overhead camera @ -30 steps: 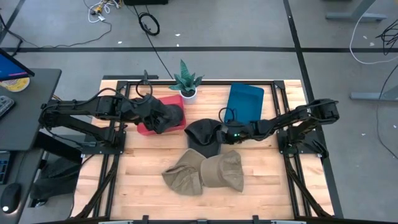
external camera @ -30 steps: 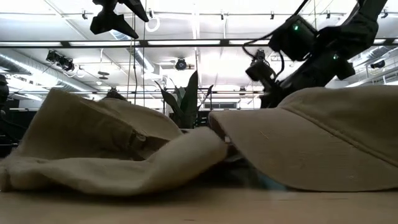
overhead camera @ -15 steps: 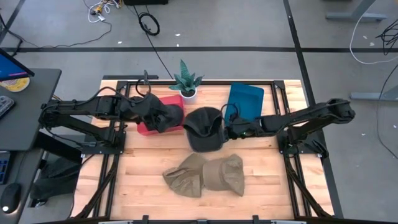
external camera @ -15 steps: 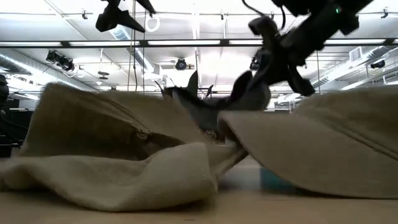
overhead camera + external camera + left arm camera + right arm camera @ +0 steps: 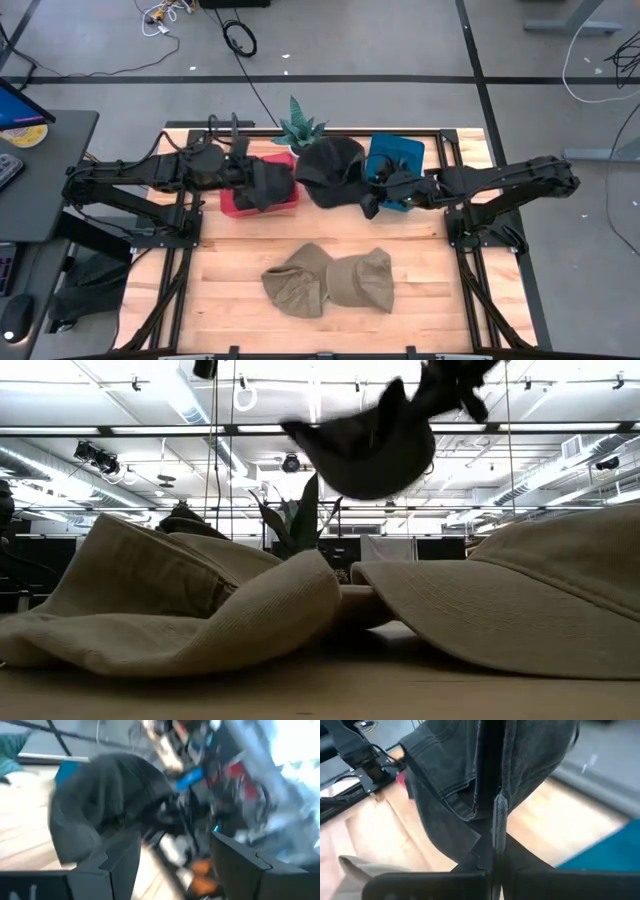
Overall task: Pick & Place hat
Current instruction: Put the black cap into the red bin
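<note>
Across the wooden table, two tan hats are seen lying touching each other near the front, with a red bin, a small potted plant and a blue tray at the back. A dark hat is held up in the air between the red bin and the blue tray, its fabric pinched in the closed fingers of the right gripper. The left gripper is held over the red bin with its fingers spread wide and nothing between them.
</note>
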